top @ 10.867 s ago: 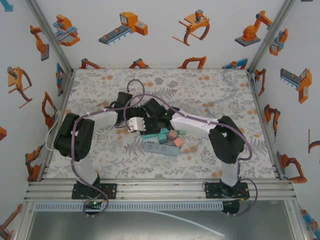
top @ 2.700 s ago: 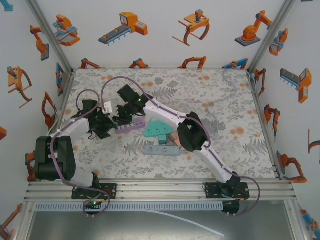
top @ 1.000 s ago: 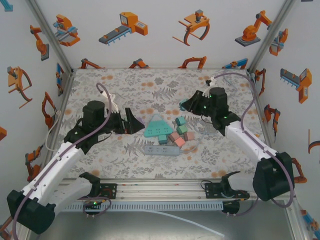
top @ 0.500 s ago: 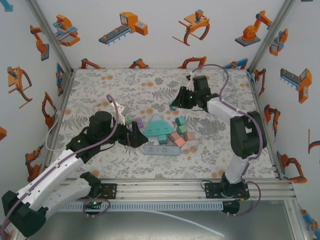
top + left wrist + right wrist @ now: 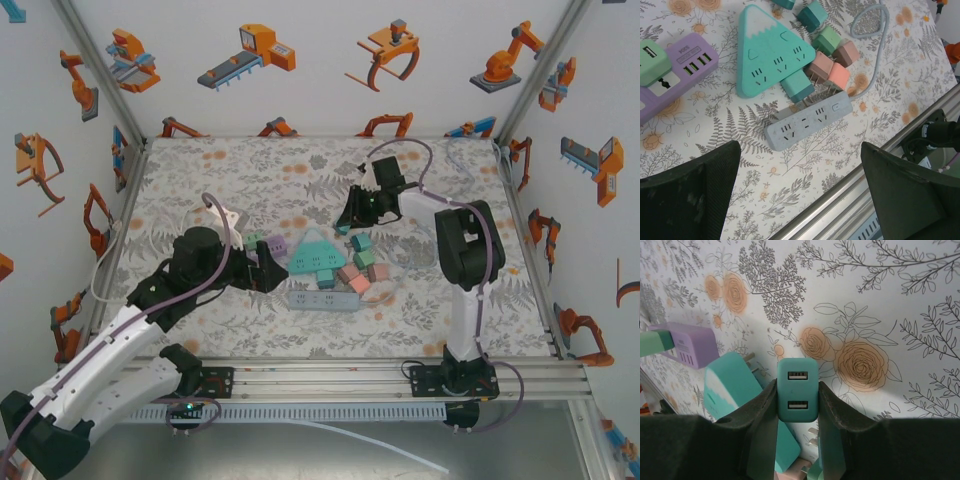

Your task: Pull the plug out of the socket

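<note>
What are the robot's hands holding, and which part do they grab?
The right end effector is shut on a teal USB charger, pinching its two opposite sides, with the ports facing the wrist camera. The left end effector is open and holds nothing.

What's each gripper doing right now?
Left gripper: open, holding nothing.
Right gripper: closed on the teal USB charger.
</note>
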